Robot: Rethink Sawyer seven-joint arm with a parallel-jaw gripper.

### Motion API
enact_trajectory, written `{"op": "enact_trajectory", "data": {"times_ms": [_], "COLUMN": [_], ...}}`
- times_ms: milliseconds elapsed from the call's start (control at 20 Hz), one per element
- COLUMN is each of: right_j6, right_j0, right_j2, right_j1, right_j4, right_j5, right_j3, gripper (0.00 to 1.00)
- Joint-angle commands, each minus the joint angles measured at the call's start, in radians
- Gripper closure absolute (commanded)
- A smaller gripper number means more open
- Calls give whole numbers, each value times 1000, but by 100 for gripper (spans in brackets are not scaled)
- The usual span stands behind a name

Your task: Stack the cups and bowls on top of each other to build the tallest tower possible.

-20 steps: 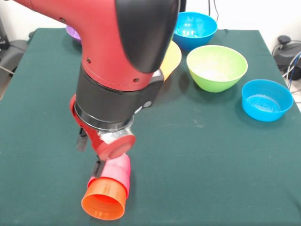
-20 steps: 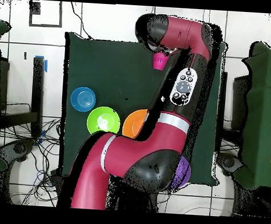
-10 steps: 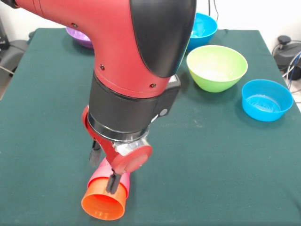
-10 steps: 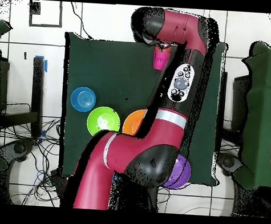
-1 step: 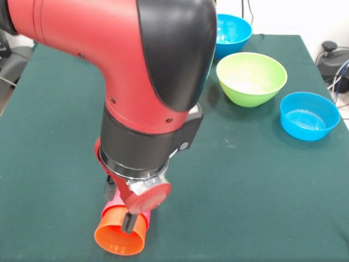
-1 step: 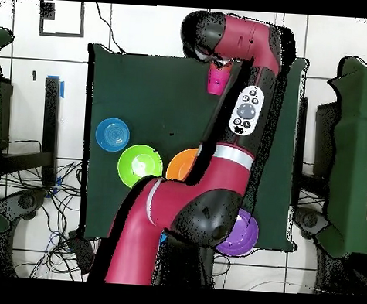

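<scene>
Near the table's front edge lies an orange cup (image 5: 120, 238) on its side, mouth toward the camera, with its base nested into a red-pink cup (image 5: 113, 209). My gripper (image 5: 119, 207) is low over this pair, open, with one finger over the orange cup and the other left of the red-pink cup. In the overhead view the red-pink cup (image 6: 215, 83) shows just below the arm's wrist. A lime green bowl (image 5: 251, 78) and two blue bowls (image 5: 309, 115) (image 5: 232, 31) stand upright to the right. An orange-yellow bowl (image 6: 183, 164) and a purple bowl (image 6: 241, 234) appear only in the overhead view, partly behind the arm.
The dark green table (image 5: 262, 185) carries everything. My arm's bulk hides the table's back left in the front view. The cups lie close to the front edge. In the overhead view a blue bowl (image 6: 112, 134) and the green bowl (image 6: 139, 165) sit side by side.
My gripper has come down and forward, from just behind the red-pink cup to above the pair. The cups have not shifted. The arm now hides the purple bowl in the front view.
</scene>
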Motion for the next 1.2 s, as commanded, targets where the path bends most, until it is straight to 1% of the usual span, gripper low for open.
{"op": "enact_trajectory", "data": {"times_ms": [50,250,400,650,1200], "right_j6": [224,209,209,223,247], "right_j0": [5,2,-1,-10,-13], "right_j2": [-7,-12,-28,-86,-209], "right_j1": [48,67,77,92,107], "right_j4": [31,57,81,127,196], "right_j5": [41,34,51,78,75], "right_j3": [46,59,55,44,49], "gripper": [0,0,0,0,0]}}
